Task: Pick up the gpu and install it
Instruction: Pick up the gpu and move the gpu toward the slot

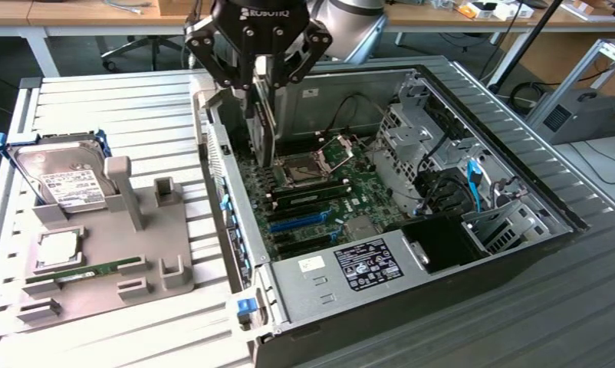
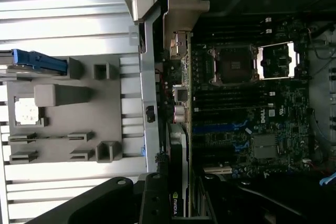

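The gripper [image 1: 259,77] is partly closed, its fingers clamped on the gpu [image 1: 264,123], which hangs on edge inside the open computer case [image 1: 410,307]. The card sits above the motherboard [image 1: 323,195], beside the CPU socket [image 1: 299,170]. On the exterior view's left, well apart, a hard drive [image 1: 62,172] rests on the gray fixture [image 1: 133,253].

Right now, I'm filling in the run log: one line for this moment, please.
claw: shut on gpu | gpu: upright above motherboard | blue slot: empty
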Robot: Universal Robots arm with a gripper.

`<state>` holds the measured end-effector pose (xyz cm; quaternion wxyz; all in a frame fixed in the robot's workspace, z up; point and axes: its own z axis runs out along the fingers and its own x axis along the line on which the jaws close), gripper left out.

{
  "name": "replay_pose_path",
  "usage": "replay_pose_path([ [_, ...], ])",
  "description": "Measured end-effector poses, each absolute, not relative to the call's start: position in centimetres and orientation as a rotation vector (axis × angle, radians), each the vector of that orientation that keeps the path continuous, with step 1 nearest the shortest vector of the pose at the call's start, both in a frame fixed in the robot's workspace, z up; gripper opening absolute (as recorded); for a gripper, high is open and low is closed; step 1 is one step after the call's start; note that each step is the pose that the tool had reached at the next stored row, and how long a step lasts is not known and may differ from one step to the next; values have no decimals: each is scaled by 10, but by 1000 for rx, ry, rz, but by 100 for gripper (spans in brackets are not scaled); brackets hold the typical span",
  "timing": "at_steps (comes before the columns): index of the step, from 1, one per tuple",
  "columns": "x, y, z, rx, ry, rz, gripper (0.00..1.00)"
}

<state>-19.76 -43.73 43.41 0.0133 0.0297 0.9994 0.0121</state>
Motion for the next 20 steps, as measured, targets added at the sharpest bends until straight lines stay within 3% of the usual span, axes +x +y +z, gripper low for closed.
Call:
replay_pose_path([
  [20,-95,-437,434,86,3113,38,27],
])
